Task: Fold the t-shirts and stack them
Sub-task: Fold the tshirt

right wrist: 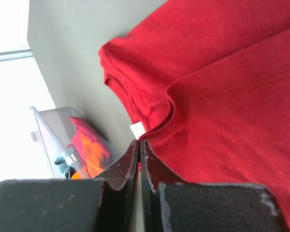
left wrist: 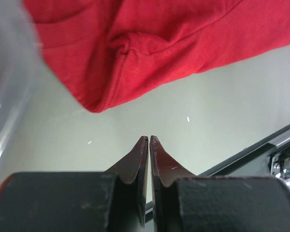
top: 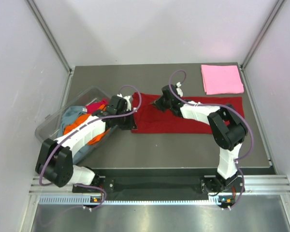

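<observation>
The grey surface (top: 183,150) carries everything. Across its middle lies the dark red t-shirt (top: 203,118), spread as a long band that runs from the left arm's wrist to near the right edge. At the left stands a clear plastic tub (top: 50,123), set at an angle, with an orange t-shirt (top: 76,123), a grey-blue t-shirt (top: 70,113) and a magenta t-shirt (top: 94,106) bundled inside it. The left arm reaches over this tub. At the far right corner, right beside the red band, the light pink t-shirt (top: 222,79) lies folded into a neat square.

The left gripper (left wrist: 148,139) hovers at the left end of the dark red t-shirt. Its jaws are drawn together with only a sliver between them, and nothing sits in that sliver. In the left wrist view the shirt's rumpled edge lies just beyond the tips, with a strip of bare surface in between, so cloth and gripper are apart.

The right gripper (right wrist: 139,142) is at the far long edge of the band, toward its left end. Its jaws are closed tight, and the tips sit right at the collar seam. Whether any cloth is pinched there cannot be told.

Just beside those tips shows the small white neck label (right wrist: 137,129).
</observation>
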